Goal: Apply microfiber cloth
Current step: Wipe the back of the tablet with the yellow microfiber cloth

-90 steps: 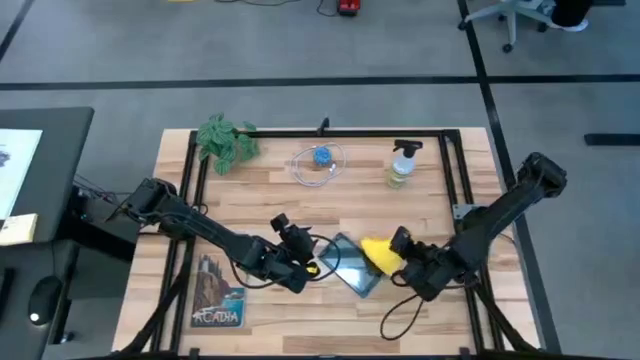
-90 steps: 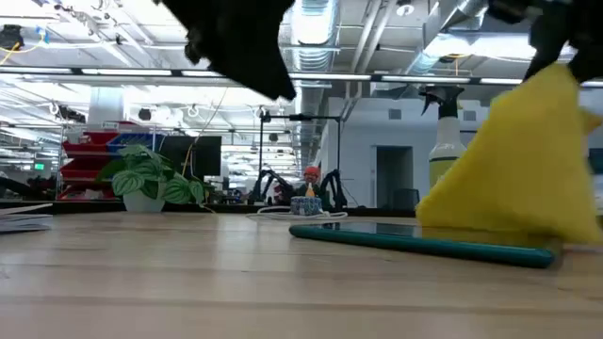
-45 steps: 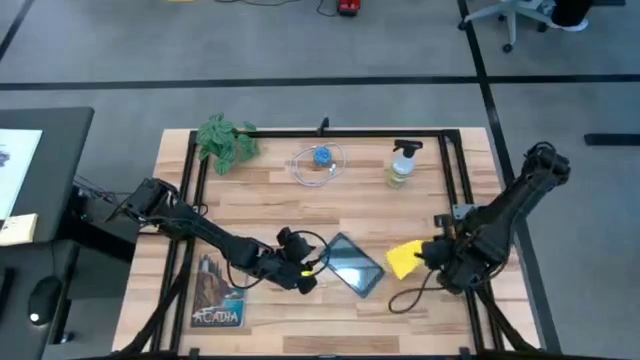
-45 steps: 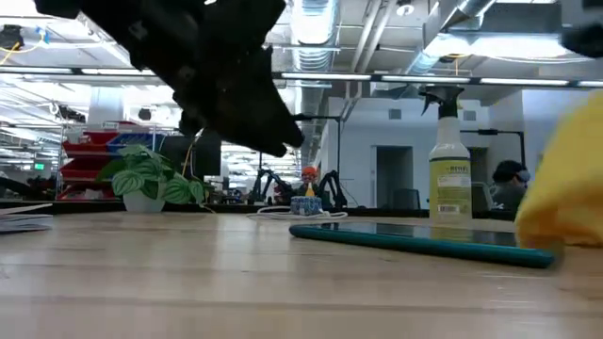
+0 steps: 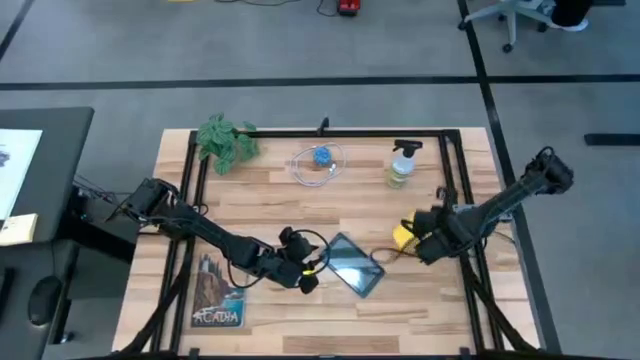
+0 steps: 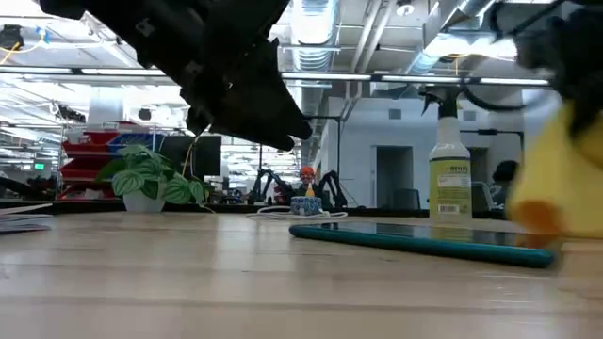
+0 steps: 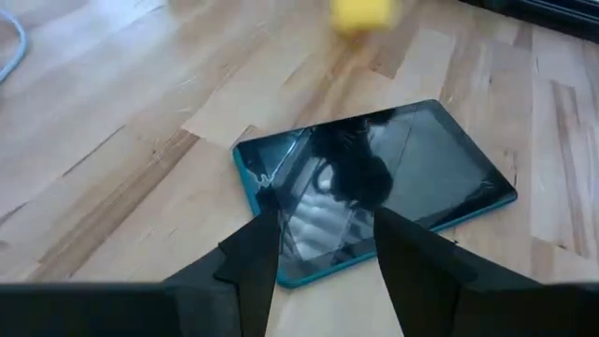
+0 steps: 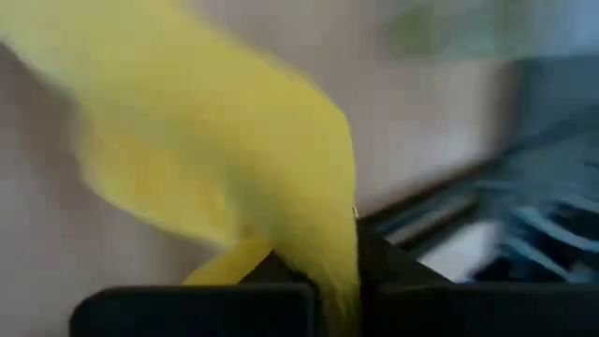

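Cloth (image 5: 403, 236) is held bunched in the right gripper (image 5: 418, 243), off to the right of the tablet (image 5: 354, 264) and apart from it, near the table's right rail. In the right wrist view the yellow fabric (image 8: 234, 159) is seen pinched between the closed fingers and hanging loose beyond them; in the low view it is lifted off the wood (image 6: 561, 179). Held that way, a free flap is left below the grip, which is judged to suit wiping the screen.

The left gripper (image 5: 305, 276) is placed at the tablet's left edge, its fingers (image 7: 253, 262) spread apart and holding nothing, with the cracked screen (image 7: 374, 183) showing between them. This position is judged to serve for steadying the tablet.

The tablet is lying flat on the table (image 5: 250, 190), its screen uncovered, so the wiping is judged not to be under way at this instant.

As for containers, a spray bottle (image 5: 401, 165) stands upright near the far edge; its contents cannot be made out. A potted plant (image 5: 225, 140) sits at the far left corner, and a book (image 5: 217, 295) lies at the near left.
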{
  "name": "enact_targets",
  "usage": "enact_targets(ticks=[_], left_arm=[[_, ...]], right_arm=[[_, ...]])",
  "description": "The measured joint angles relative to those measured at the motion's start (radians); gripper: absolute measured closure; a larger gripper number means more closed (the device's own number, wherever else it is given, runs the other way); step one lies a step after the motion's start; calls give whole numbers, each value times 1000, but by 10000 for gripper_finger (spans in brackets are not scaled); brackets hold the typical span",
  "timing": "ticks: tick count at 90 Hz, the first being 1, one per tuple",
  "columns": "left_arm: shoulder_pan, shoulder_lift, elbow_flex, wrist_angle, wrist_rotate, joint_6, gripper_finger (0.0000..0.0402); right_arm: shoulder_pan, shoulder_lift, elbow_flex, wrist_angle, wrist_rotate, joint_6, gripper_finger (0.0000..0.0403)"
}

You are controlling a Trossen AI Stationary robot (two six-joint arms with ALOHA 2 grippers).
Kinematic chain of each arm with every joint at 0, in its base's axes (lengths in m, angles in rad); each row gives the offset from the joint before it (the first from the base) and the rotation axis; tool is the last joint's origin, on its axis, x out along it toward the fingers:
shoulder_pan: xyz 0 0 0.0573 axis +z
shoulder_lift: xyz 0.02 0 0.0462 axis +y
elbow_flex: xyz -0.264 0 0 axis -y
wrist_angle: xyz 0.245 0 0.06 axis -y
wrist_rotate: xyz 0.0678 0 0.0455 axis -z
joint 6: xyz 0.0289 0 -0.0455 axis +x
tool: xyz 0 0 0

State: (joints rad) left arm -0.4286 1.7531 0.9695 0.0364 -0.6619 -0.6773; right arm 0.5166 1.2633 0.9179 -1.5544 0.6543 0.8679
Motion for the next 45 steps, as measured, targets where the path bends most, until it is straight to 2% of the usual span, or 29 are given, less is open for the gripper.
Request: enact_targets(ticks=[5, 10, 24, 32, 45], left_arm=[[0, 0, 0, 0, -3, 0, 247], [0, 0, 0, 0, -4, 0, 247], [0, 0, 0, -1, -5, 0, 247], [0, 0, 0, -1, -5, 0, 247], [0, 0, 1, -1, -5, 0, 247]], right_arm=[[13, -1, 7, 12, 37, 57, 403], [30, 0, -2, 73, 22, 62, 403], [80, 2, -111, 359, -133, -22, 389], [100, 2, -182, 443, -190, -6, 366], [125, 2, -231, 477, -289, 3, 307]])
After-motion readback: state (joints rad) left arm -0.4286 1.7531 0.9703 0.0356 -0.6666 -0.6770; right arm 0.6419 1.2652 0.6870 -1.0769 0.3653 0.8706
